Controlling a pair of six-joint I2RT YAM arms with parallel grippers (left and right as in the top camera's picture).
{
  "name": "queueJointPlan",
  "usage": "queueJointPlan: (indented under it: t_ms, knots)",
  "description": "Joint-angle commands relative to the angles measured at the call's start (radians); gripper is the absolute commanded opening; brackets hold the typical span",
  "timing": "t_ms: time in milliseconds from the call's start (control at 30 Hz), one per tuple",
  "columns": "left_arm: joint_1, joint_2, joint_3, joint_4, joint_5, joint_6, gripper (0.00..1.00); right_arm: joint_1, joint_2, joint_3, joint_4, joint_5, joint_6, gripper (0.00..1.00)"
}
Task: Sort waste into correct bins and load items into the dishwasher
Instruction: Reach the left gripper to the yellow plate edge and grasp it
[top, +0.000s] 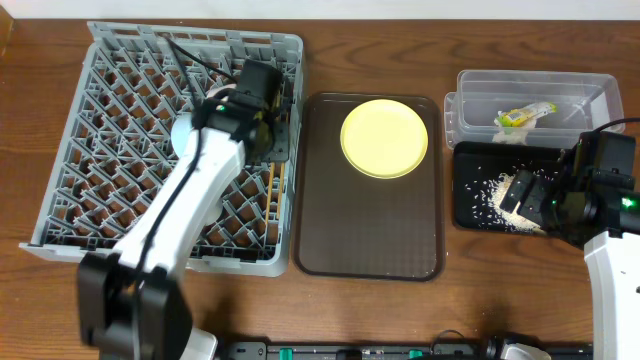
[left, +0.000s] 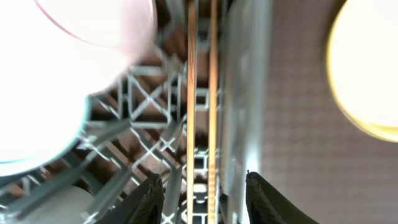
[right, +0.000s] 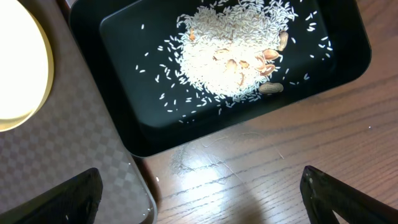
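**Sorting stage, three views.** Left gripper (left: 204, 180), jaws partly open and empty, above the chopsticks (left: 200, 93) lying in the rack (top: 120, 150) (along its right edge). Right gripper (right: 200, 180), wide and empty, beside the black tray (right: 118, 56) holding rice (right: 217, 56). Plate (top: 385, 138) on the brown tray (top: 370, 230); wrapper (top: 522, 117) in the tub (top: 480, 100).

LEFT WRIST: pale dishware (left: 37, 93) at 10 o'clock blurred, cropped, pieces indistinguishable | yellow plate (left: 367, 68) at 3 o'clock blurred, cropped | chopsticks (left: 191, 93) run off frame at 12 | OVERHEAD: left arm (top: 190, 190) hides dish rack (top: 100, 150) centre; wrapper (top: 522, 116) print unreadable | RIGHT WRIST: black tray (right: 118, 93) cropped at 12; right gripper (right: 199, 171) fingers (right: 68, 199) cropped at 5 and 7.
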Motion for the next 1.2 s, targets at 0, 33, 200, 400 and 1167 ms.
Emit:
queueJointPlan:
  t_ms: [0,33,200,400,1167]
  knots:
    - [-0.017,-0.101,0.006,0.036,0.052,0.021,0.51,-0.005,-0.010,0.009,-0.002,-0.005,-0.012,0.99]
    - [-0.029,-0.111,0.006,0.061,0.105,0.052,0.51,-0.005,-0.010,0.009,-0.002,-0.005,-0.012,0.99]
    - [-0.129,-0.084,-0.002,0.179,0.188,0.193,0.60,-0.005,-0.010,0.009,-0.002,-0.005,-0.012,0.99]
    - [-0.267,0.046,-0.005,0.304,0.188,0.292,0.62,-0.005,-0.010,0.009,-0.002,-0.005,-0.012,0.99]
    - [-0.421,0.447,-0.005,0.418,0.188,0.434,0.55,-0.005,-0.010,0.009,-0.002,-0.005,-0.012,0.99]
